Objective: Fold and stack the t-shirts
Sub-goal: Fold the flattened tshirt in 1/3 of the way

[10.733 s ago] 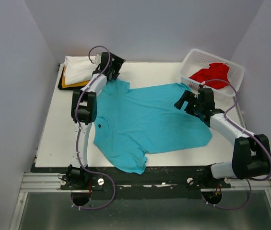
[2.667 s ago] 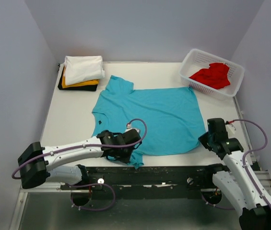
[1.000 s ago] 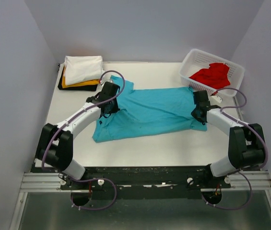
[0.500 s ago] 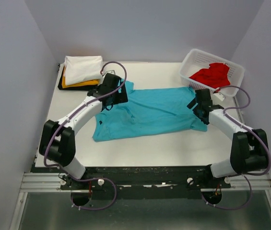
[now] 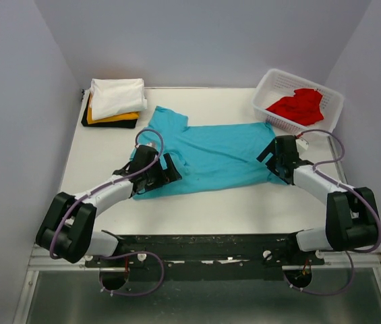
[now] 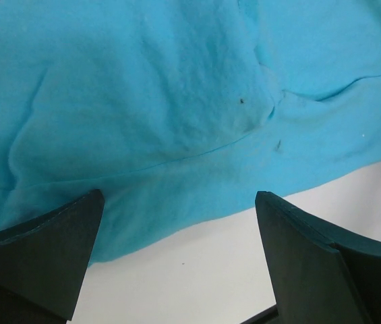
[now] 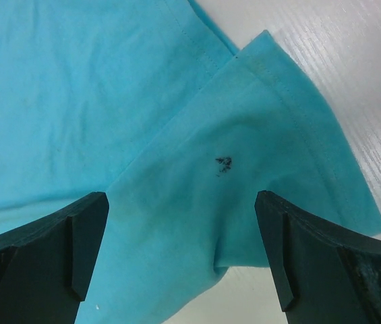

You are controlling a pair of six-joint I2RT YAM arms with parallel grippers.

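Teal shirt (image 5: 214,156) lies half-folded, left of basket (image 5: 261,91). Left gripper (image 5: 158,169), right gripper (image 5: 274,156): jaws wide apart, empty, over shirt's ends. Risk: pinching top layer only drags fold open.

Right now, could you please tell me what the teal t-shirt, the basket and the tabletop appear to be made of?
The teal t-shirt looks like soft matte knit cloth, probably cotton jersey: it wrinkles and shows stitched hems. The basket seems white plastic, moulded as a lattice. The tabletop looks like white-painted board with faint grain.
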